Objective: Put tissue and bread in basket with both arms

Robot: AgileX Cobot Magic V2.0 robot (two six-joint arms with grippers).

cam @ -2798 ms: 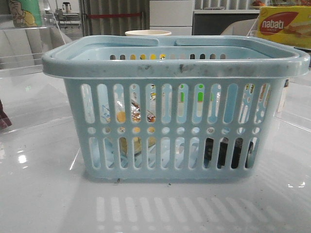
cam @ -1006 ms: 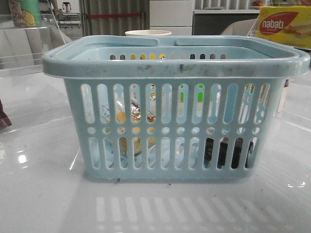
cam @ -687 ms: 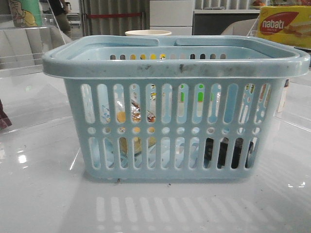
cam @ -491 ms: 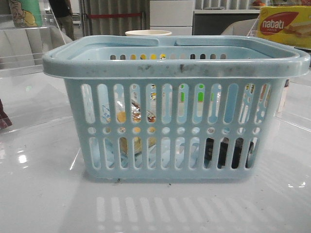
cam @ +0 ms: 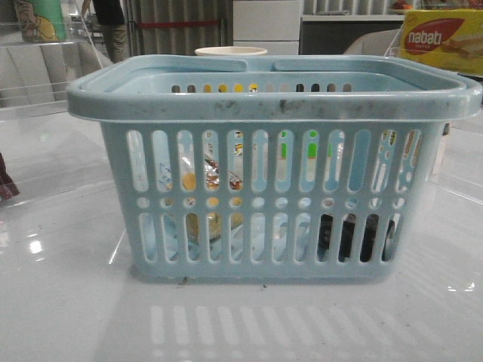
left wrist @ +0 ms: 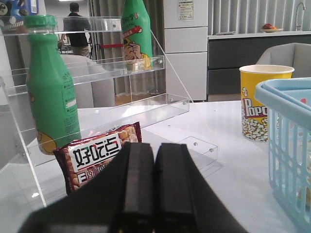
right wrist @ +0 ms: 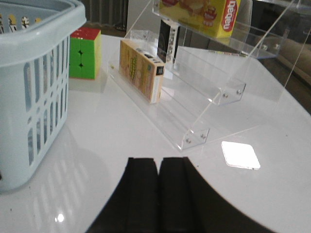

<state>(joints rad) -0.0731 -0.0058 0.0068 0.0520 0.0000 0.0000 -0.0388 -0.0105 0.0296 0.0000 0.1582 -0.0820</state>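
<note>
Pale-blue plastic basket [cam: 272,98] fills front view centre; stiff, light, lift by rim. Bread [cam: 211,179] visible through slots left of centre: soft, crinkly wrap, slippery; pinch wrapper edge. Tissue [cam: 349,235] lower right inside: light, compressible.

Left wrist view: left gripper [left wrist: 154,167] fingers pressed together, empty; basket at right edge.

Right wrist view: right gripper [right wrist: 159,177] likewise closed, empty.

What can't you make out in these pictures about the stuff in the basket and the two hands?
- Bread and tissue: front view, only slivers through the basket slots; how they lie is hidden.
- Basket floor: wall hides it.
- Left hand and right hand: absent from front view; wrist views show only closed fingers, cut off by the edge.
</note>
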